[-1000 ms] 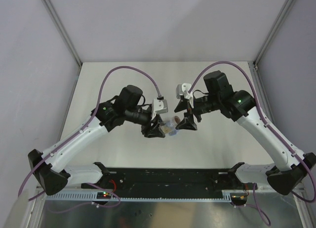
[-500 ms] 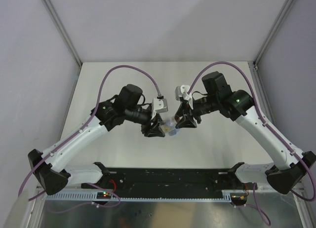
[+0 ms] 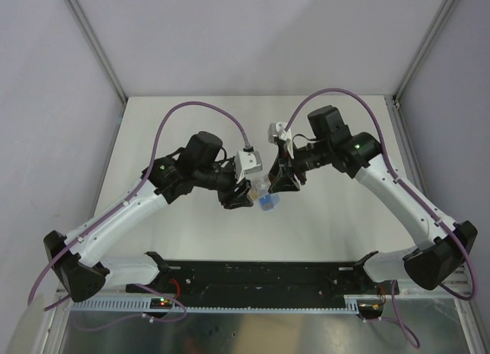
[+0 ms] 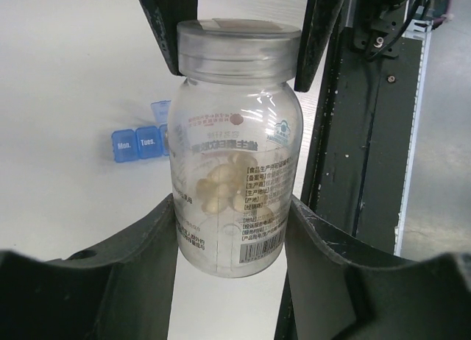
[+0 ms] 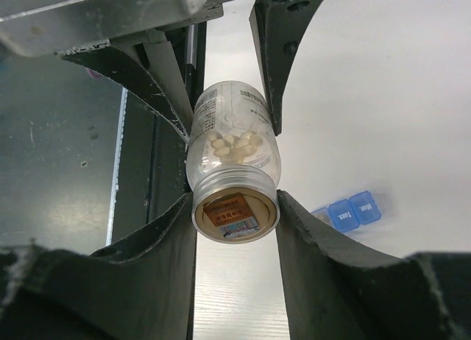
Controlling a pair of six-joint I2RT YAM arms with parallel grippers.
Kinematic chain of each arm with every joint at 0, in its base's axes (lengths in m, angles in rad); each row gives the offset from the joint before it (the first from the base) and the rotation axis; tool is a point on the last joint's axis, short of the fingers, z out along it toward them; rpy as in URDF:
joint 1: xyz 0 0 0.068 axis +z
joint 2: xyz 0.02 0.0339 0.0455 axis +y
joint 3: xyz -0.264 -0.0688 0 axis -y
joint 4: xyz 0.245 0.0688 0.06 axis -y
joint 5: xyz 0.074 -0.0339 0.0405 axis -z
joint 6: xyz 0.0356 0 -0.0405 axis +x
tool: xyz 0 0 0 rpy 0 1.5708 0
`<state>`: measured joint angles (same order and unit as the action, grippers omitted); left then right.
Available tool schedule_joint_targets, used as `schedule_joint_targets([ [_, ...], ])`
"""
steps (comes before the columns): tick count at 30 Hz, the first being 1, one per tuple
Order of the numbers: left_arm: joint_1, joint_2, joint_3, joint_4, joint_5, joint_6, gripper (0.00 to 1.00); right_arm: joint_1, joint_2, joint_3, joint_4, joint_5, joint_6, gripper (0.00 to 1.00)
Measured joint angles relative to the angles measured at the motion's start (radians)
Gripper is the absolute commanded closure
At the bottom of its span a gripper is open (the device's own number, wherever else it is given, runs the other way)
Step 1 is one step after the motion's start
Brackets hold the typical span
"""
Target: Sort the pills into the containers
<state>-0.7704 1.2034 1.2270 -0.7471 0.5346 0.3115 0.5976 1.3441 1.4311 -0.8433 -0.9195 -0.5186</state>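
Cap-removal stage by my read: the pills point(image 4: 221, 185), pale little capsules as far as I can see, are mostly sealed inside a clear bottle point(image 4: 235, 145), and some are in the blue organizer strip point(image 4: 140, 143) already as far as I can tell. That strip sits on the table point(image 4: 66, 53), just beside and below the bottle, showing "Mon." and "Tues." lids. The third compartment may have its lid flipped up, but it's too small to be sure. The left claw point(image 4: 232, 200) is pinching the bottle's body, one finger on each side of the label. The right claw point(image 5: 235, 204) comes in from the opposite end with its fingers pressed against the sides of the cap point(image 5: 235, 211). So one holds and one twists, I'd guess. The next move probably needs the right wrist to roll while the left clamps hard enough that the bottle doesn't spin along. Then the cap has to come straight off without spilling anything. Pose-wise, the overhead view shows both arms reaching forward with elbows flared outward. Their forearms angle inward and the wrists meet nose to nose over the middle of the table. The bottle hangs sideways between them, clear of the surface, cap toward the right arm.
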Motion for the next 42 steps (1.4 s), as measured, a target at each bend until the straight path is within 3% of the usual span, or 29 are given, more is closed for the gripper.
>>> schedule_joint_targets([
  [4,-0.002,0.000,0.000,0.003,-0.010,0.000,1.00,-0.004,0.004,0.000,0.006,-0.004,0.016,0.67],
  [12,-0.002,0.000,0.000,0.003,-0.002,0.001,1.00,-0.003,0.003,0.000,0.006,-0.003,0.018,0.88],
  [22,0.002,0.000,0.000,0.003,0.046,0.001,1.00,0.018,-0.021,-0.001,-0.013,0.018,0.000,0.92],
  [24,0.007,0.000,0.000,0.003,0.056,0.002,1.00,0.023,-0.026,-0.001,-0.016,0.024,-0.002,0.84],
  [29,0.011,0.002,0.000,-0.002,0.070,0.003,1.00,0.031,-0.029,-0.001,-0.019,0.038,0.000,0.45],
  [33,0.012,0.007,0.000,0.007,0.076,0.000,1.00,0.037,-0.029,-0.002,-0.017,0.046,0.006,0.25],
  [37,0.012,0.007,0.000,0.018,0.084,-0.003,1.00,0.043,-0.029,-0.004,-0.011,0.050,0.013,0.14],
  [42,0.012,0.007,0.000,0.026,0.101,-0.007,1.00,0.051,-0.029,-0.004,0.000,0.052,0.021,0.13],
])
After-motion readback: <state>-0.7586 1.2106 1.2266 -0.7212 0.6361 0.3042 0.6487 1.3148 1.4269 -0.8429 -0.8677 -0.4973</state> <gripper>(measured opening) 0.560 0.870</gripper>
